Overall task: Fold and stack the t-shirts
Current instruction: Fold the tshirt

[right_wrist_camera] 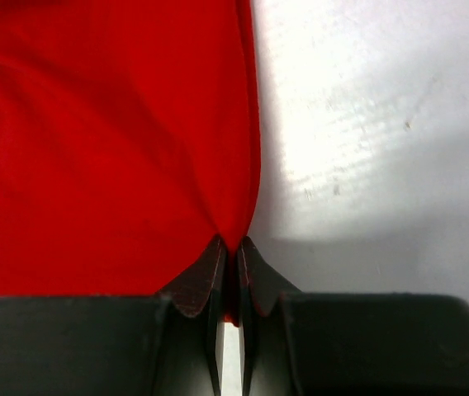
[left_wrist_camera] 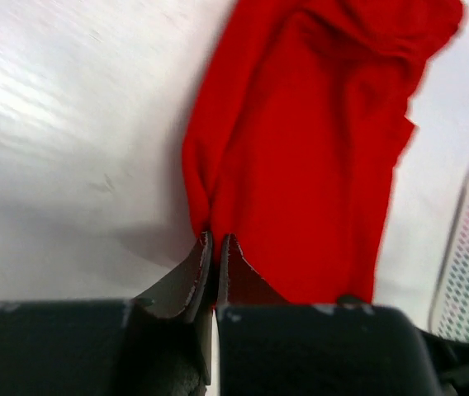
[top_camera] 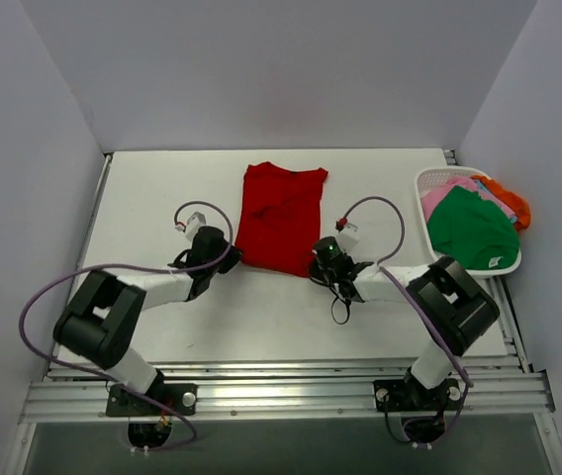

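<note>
The red t-shirt lies on the white table, in the middle, between the two arms. It looks like a long, narrow shape, running from the near side to the far side. It is bright red all over, with some soft creases on top. Its far end is a bit wider than its near end.

The left arm lies low and reaches in from the left to the shirt's near left corner. The right arm lies low too and reaches in from the right to the near right corner. Both arms bend at the elbow close to the table.

The left gripper is closed tight, with a fold of red cloth pinched between its tips. The right gripper is closed tight on the other corner in the same way.

A white basket sits at the far right of the table. In it lie a green t-shirt, a pink t-shirt and an orange t-shirt.
</note>
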